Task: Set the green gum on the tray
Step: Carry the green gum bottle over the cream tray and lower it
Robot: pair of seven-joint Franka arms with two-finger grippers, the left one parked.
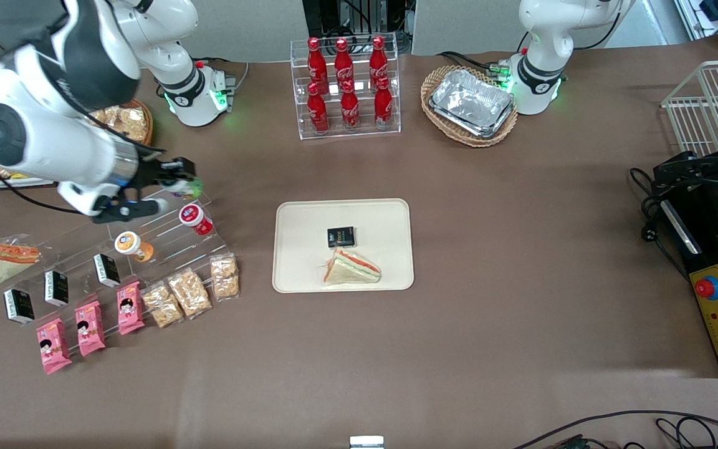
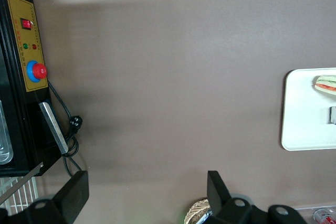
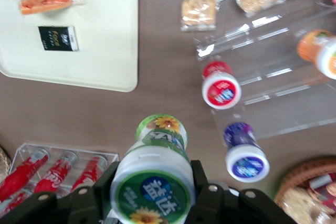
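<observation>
My right gripper is shut on the green gum, a small bottle with a white-rimmed green cap, and holds it above the clear acrylic display rack. In the front view only a bit of green shows between the fingers. The cream-beige tray lies at the table's middle, toward the parked arm from the gripper. It carries a black packet and a wrapped sandwich. The tray also shows in the right wrist view.
On the rack are a red-capped bottle, an orange-capped bottle and a blue-capped bottle. Snack packets, pink packets and black boxes lie nearer the camera. A cola rack and a foil tray in a basket stand farther back.
</observation>
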